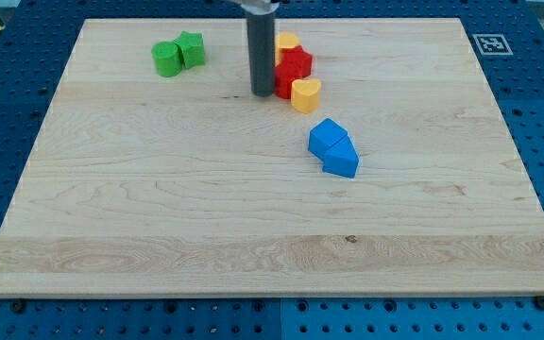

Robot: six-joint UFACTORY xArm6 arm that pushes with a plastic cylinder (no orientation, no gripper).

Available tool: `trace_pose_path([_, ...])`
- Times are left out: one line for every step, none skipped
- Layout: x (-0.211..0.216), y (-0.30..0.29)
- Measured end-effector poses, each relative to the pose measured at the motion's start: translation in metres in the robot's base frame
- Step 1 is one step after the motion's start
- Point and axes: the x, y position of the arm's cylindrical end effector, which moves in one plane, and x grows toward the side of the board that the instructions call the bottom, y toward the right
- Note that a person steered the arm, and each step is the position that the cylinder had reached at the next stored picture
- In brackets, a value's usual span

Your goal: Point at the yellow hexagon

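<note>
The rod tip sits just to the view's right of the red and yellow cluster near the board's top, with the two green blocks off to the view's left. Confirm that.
Wrong side. In the camera view my tip sits just to the view's left of the cluster of red blocks, yellow hexagon and yellow heart-shaped block, not its right. The rest holds: the cluster is near the board's top and the two green blocks lie off to the view's left.

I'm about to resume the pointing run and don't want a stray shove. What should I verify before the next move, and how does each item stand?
1. Target seen: yellow hexagon at the view's top, partly hidden: ok.
2. My tip visible: ok.
3. Tip at the hexagon: left of and below it, not ok.
4. Direct path: red blocks lie close, not ok.
5. Lookalike: yellow heart-like block nearby, not ok.
6. Tip touching red: cannot tell.
</note>
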Motion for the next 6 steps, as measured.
trace_pose_path([-0.004, -0.002])
trace_pose_path([-0.003, -0.019])
trace_pose_path([-0.003, -0.036])
trace_pose_path([-0.046, -0.036])
trace_pose_path([-0.088, -0.030])
trace_pose_path([-0.119, -0.023])
